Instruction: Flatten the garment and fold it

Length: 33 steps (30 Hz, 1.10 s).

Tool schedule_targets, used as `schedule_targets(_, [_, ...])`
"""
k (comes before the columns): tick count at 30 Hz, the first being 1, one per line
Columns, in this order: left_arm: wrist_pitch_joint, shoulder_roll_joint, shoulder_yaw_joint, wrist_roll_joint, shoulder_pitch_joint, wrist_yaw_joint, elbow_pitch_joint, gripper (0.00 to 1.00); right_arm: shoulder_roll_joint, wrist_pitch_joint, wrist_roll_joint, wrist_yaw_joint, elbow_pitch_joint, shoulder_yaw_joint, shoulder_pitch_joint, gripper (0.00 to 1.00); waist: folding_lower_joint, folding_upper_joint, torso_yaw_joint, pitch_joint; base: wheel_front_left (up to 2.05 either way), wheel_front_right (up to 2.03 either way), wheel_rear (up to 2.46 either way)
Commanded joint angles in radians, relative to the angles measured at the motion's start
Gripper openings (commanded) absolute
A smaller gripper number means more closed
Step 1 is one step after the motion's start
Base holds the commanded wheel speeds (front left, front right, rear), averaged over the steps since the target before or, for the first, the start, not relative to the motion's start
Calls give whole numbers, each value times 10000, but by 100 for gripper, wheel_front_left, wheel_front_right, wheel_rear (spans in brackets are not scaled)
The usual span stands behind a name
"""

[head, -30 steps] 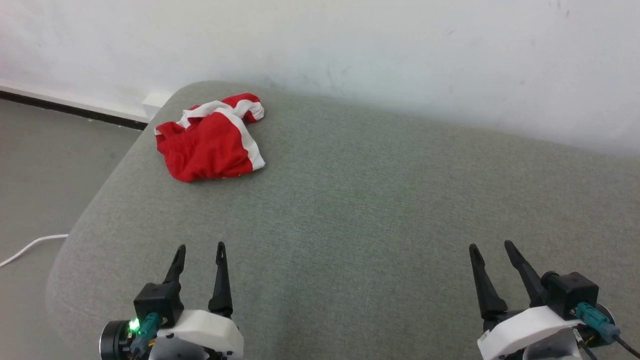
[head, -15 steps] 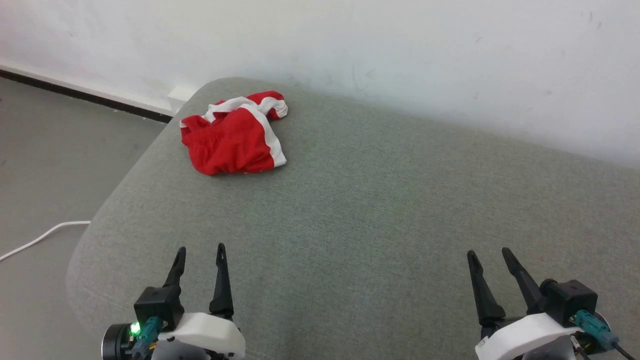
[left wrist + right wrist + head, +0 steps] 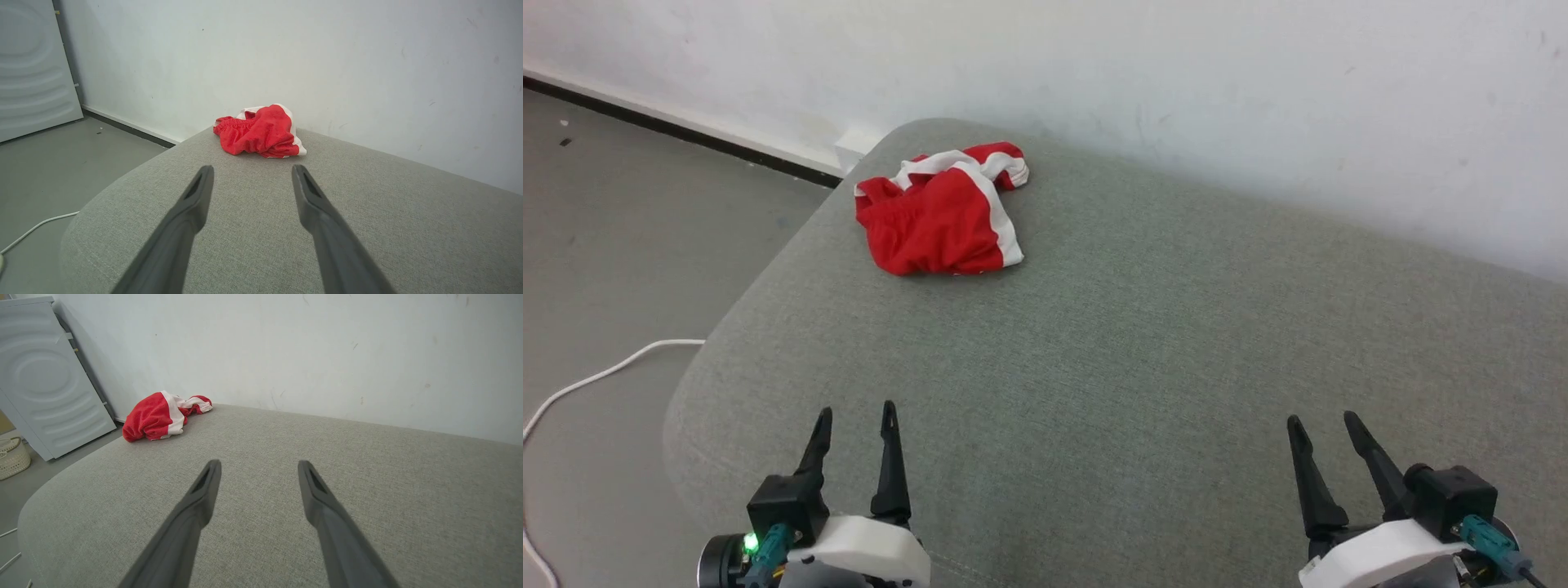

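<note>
The garment [image 3: 939,216], red shorts with white trim, lies crumpled in a heap near the far left corner of the grey cushion [image 3: 1143,343]. Its print is hidden in the folds. In the left wrist view the garment [image 3: 259,131] sits straight ahead beyond the fingers; in the right wrist view the garment [image 3: 159,415] lies far off to the upper left. My left gripper [image 3: 856,415] hovers open and empty over the cushion's near left edge. My right gripper [image 3: 1322,427] is open and empty at the near right.
A white wall [image 3: 1176,90] rises right behind the cushion. Grey floor lies to the left, with a white cable [image 3: 596,380] across it. A white appliance [image 3: 41,384] and a woven basket [image 3: 12,457] stand on that side.
The whole head view has shifted, so the camera has turned left; the garment now sits further right in that view. Both grippers stay open in the same pose.
</note>
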Motion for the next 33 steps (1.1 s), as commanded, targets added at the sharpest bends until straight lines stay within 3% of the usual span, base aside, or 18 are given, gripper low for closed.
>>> schedule_targets(1, [-119,-15,-47,-84,123,42,73,100,25,-89,2,-9,68,-3,157,100,0,-2,93,-9,0,0,0])
schedule_targets(12, [-348,-16,-152,-236,157,141,255,100,28,-318,0,-9,290,54,245,100,0,-2,500,-97,0,0,0])
schedule_targets(23, [-350,17,-110,-177,79,69,363,100,28,-320,-133,-9,263,41,169,100,0,-2,445,-100,0,0,0])
schedule_targets(28, [-79,342,-186,-161,-676,-216,572,100,28,-320,-198,-9,179,-49,90,100,0,-2,447,68,0,0,0])
schedule_targets(33, [656,737,41,-538,-2517,-670,985,100,28,-231,-244,-9,91,-138,-146,100,0,-2,284,547,0,0,0])
